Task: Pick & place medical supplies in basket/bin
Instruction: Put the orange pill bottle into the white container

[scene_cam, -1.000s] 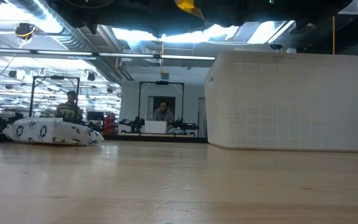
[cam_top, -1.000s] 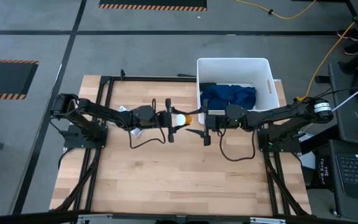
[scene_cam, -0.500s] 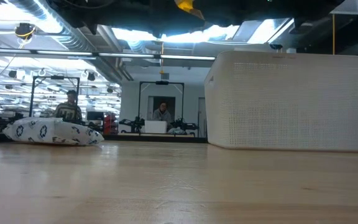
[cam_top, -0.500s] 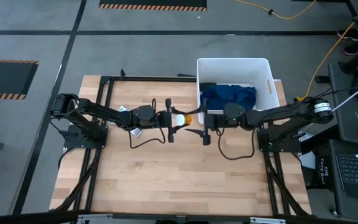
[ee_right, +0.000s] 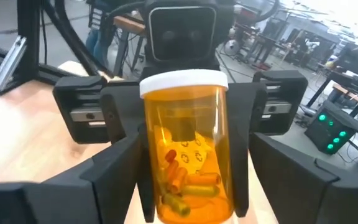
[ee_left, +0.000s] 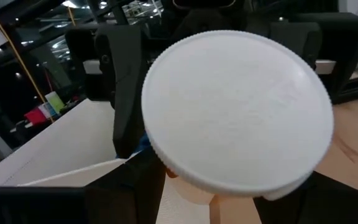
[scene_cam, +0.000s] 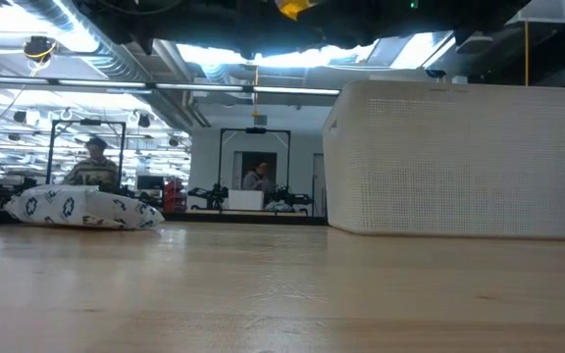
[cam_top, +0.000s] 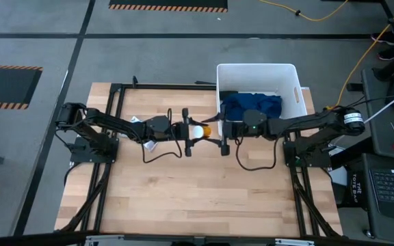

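Note:
My left gripper [cam_top: 194, 130] is above the table's middle, shut on the white-orange item, a small orange pill bottle [cam_top: 202, 129] with a white cap [ee_left: 238, 112]. My right gripper [cam_top: 222, 137] faces it from the right, open; its fingers stand wide on either side of the bottle's orange base [ee_right: 188, 186] without touching. The dark-blue cloth [cam_top: 252, 104] lies inside the white tub [cam_top: 294, 75]. The white packet with dark marks [scene_cam: 81, 208] lies on the table under my left arm [cam_top: 139, 123]. The black cylinder does not show plainly. My left gripper pinches the pill bottle by its sides between its two fingers [ee_right: 129, 149], coming level from the table's left. The fingers lie along the bottle, the white cap [ee_right: 184, 81] toward my left wrist and the orange base pointing right. The bottle is lifted clear of the table.
The tub [scene_cam: 459, 162] stands at the table's far right corner, just behind my right arm. Bare wood [cam_top: 197, 198] stretches over the near half of the table. Cables [cam_top: 252, 167] hang below both grippers. People sit in the room beyond the far edge [scene_cam: 255, 176].
My right gripper has moved a little toward the table's left, closing in on the bottle's orange end, still open. My left gripper and the bottle have kept still.

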You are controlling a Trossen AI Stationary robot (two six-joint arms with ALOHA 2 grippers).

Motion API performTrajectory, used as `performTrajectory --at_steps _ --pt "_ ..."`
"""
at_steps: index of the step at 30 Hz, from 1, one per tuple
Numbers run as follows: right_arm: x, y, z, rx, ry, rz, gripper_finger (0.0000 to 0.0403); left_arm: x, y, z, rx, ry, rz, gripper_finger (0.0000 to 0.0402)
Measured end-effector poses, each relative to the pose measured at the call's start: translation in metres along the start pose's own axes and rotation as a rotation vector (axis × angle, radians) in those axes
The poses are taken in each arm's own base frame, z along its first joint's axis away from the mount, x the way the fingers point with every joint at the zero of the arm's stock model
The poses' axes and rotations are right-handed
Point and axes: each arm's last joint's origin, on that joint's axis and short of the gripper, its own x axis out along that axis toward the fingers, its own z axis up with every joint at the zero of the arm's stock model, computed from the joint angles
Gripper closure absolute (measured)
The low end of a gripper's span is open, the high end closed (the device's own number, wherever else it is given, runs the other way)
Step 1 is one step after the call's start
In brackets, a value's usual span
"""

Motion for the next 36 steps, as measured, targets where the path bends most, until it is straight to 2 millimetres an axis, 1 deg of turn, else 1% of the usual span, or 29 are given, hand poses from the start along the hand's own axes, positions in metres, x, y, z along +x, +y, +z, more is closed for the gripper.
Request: performTrajectory --at_steps 4,8,12,17,21,30,33,36 --pt "0.0021 0.0000 0.0000 -0.030 -0.003 -0.001 0.0104 0.0001 0.0009 -0.0007 0.000 0.003 0.004 0.0206" --pt "0.0051 -0.0018 0.0057 -0.032 -0.013 0.009 0.0104 0.0004 0.0029 -0.0008 -0.001 0.001 0.017 0.0206" --pt "0.0092 -0.0015 0.0060 -0.030 0.015 0.035 0.0104 0.0005 0.0038 -0.0013 -0.001 0.004 0.020 0.0206" --pt "0.0093 -0.0013 0.0053 -0.034 0.022 0.038 0.0107 0.0004 0.0037 -0.0013 -0.001 0.004 0.019 0.0206" --pt "0.0093 -0.0013 0.0054 -0.034 0.021 0.037 0.0127 0.0005 0.0037 -0.0014 -0.001 0.005 0.019 0.0206" --pt "0.0091 -0.0020 0.0060 -0.031 0.018 0.028 0.0188 0.0005 0.0033 -0.0015 0.000 0.005 0.011 0.0206" --pt "0.0092 -0.0020 0.0060 -0.031 0.018 0.028 0.0199 0.0005 0.0033 -0.0017 0.000 0.007 0.011 0.0206" --pt "0.0091 -0.0020 0.0059 -0.031 0.019 0.028 0.0200 0.0003 0.0026 -0.0018 0.000 0.011 0.008 0.0206"
